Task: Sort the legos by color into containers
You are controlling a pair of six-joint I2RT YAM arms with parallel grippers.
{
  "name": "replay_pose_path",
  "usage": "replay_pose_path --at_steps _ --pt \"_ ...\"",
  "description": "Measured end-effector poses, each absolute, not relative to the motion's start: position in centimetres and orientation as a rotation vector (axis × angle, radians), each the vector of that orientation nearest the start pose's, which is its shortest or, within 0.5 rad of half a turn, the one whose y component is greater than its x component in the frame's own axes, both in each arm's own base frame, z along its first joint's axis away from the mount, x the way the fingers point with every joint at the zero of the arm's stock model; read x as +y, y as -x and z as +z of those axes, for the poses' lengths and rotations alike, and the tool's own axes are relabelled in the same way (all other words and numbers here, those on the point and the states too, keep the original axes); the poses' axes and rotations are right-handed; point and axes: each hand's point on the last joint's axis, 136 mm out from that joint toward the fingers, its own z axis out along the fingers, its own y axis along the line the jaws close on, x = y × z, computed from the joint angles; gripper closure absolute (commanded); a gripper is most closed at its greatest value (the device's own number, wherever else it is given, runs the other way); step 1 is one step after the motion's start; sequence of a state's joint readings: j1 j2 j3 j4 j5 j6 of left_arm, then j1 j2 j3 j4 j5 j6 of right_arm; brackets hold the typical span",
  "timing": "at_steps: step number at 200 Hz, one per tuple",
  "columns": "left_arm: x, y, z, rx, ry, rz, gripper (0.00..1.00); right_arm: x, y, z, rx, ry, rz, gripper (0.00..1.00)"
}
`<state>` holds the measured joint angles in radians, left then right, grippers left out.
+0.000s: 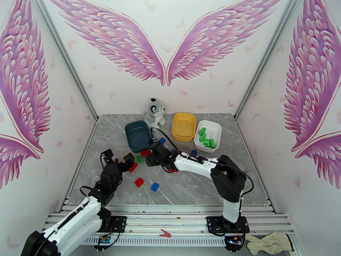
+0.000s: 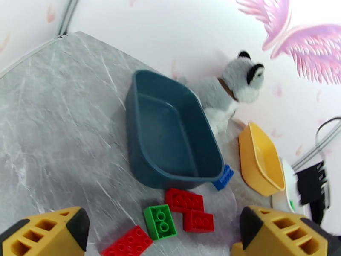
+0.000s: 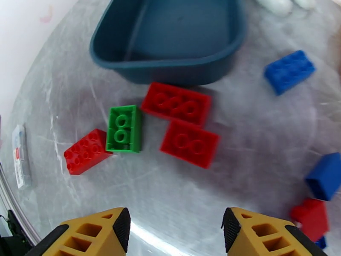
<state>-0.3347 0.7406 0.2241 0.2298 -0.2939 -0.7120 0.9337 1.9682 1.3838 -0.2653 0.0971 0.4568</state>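
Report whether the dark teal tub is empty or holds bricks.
Empty: the dark teal tub shows a bare floor; the red bricks lie outside, beside its wall.

Glossy plastic legos (image 3: pixel 189 144), perhaps polished table (image 3: pixel 243 112)

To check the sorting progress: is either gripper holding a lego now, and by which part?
Nothing is held. The left gripper and the right gripper are both open and empty; the legos lie loose on the table.
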Motion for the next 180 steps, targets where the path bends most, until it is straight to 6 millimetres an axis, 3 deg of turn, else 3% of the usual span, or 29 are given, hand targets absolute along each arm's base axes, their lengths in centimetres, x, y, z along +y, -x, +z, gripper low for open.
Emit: replay_pose_path --at_steps 27,51,139,180 --pt "-2.6 -29.4 13.5 1.814 0.637 -0.461 0.01 44.3 -31.6 7.4 2.421 0.598 0.523 0.34" --pt "-1.8 -29.2 12.2 1.835 0.681 -0.492 0.01 45.8 -31.4 6.7 2.423 0.619 0.523 0.34" --pt "-2.6 -28.9 11.7 1.862 0.683 -0.582 0.01 45.6 -32.7 2.5 2.473 0.602 0.363 0.36" --pt "-2.8 -28.9 11.7 1.865 0.679 -0.590 0.01 46.3 -34.0 2.4 2.450 0.579 0.331 0.37"
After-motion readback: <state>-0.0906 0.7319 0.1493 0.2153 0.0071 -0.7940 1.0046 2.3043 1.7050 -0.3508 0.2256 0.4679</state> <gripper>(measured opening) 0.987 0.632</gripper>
